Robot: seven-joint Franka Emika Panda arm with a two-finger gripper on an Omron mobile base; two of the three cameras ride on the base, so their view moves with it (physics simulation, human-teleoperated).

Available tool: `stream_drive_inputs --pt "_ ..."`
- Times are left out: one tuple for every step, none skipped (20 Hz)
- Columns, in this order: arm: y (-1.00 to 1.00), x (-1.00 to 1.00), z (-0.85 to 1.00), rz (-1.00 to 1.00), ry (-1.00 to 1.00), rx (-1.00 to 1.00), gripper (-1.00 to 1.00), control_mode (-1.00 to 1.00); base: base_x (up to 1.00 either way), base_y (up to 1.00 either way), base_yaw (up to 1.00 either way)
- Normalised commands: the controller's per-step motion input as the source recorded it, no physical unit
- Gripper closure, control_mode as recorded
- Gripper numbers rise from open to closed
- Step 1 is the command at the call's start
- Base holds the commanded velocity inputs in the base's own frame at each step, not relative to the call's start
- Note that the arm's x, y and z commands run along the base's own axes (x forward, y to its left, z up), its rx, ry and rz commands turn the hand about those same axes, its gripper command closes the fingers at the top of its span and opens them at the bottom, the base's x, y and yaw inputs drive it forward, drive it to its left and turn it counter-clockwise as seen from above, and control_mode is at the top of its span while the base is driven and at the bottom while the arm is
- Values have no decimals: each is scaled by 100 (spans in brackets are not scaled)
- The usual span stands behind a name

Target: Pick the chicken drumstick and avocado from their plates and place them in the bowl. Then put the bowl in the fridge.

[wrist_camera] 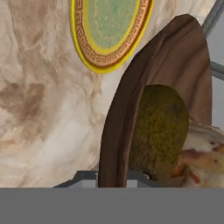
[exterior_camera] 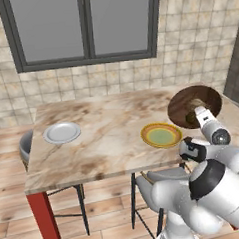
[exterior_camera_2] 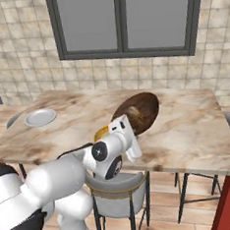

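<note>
Bowl (wrist_camera: 127,118) tilted, rim pinched in pincer (wrist_camera: 114,177), lifted off worktop (exterior_camera: 107,137) at right end, likely for carrying to fridge. Avocado (wrist_camera: 159,127) and chicken drumstick (wrist_camera: 203,159) inside. Both plates (exterior_camera: 62,132) bare.

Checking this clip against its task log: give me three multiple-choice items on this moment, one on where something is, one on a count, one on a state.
1. Where is the avocado?
A. on the yellow-rimmed plate
B. in the bowl
C. on the floor

2. How many plates lie on the table?
A. one
B. two
C. three

3. How is the bowl sitting?
A. flat on the table
B. upside down
C. tilted, one edge raised, jaws closed on its rim

Key:
1 B, the hand view shows it inside the brown wall beside the chicken drumstick.
2 B, the white-grey plate and the yellow-rimmed plate, both empty.
3 C, the right base view shows it slanted at the gripper.
</note>
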Motion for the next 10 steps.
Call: stream_drive_inputs --pt "8 -10 42 18 39 -10 100 -100 0 0 0" --pt "10 -6 42 18 39 -4 100 -100 0 0 0" --pt "10 -8 39 17 39 0 100 -100 0 0 0" --pt "11 -2 44 17 37 0 100 -100 0 0 0" --pt "11 0 42 17 37 0 100 -100 0 0 0" --pt "11 0 45 16 34 0 100 -100 0 0 0" --pt "11 -4 41 16 29 0 100 -100 0 0 0" --pt "11 -2 43 16 29 0 100 -100 0 0 0" --pt "13 -2 41 15 28 2 100 -100 0 0 0" --pt "14 -5 37 14 23 3 100 -100 0 0 0"
